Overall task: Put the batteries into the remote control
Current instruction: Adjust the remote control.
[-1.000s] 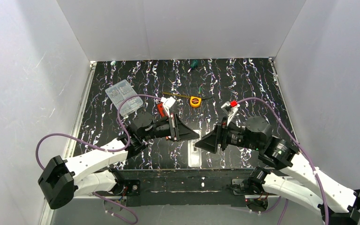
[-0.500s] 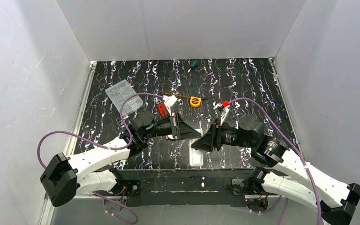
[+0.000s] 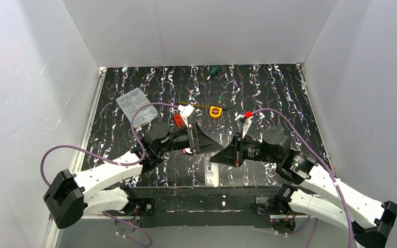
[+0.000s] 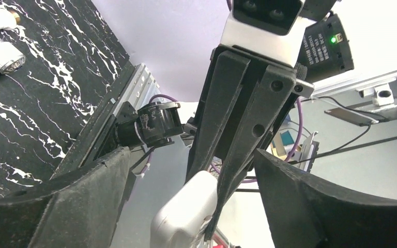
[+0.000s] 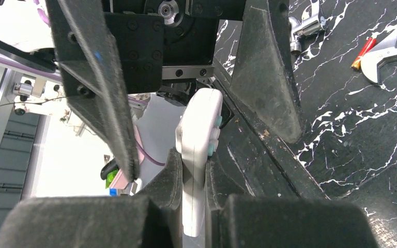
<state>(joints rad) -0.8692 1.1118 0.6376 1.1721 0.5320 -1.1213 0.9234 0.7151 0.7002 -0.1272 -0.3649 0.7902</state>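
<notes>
Clamps right gripper (image 5: 191,170) on the remote control (image 5: 199,129). Holds left gripper (image 4: 189,157) spread wide, one finger either side of the remote control. Shows one battery (image 5: 364,50) beside a wrench (image 5: 393,46), well apart from the remote control.

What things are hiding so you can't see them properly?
Right wrist view: the remote control shows only its edge, so its battery bay is hidden; the right tool covers its lower end.
Left wrist view: the bottom edge cuts off the remote control.
Right wrist view: the right edge cuts off the wrench.
</notes>
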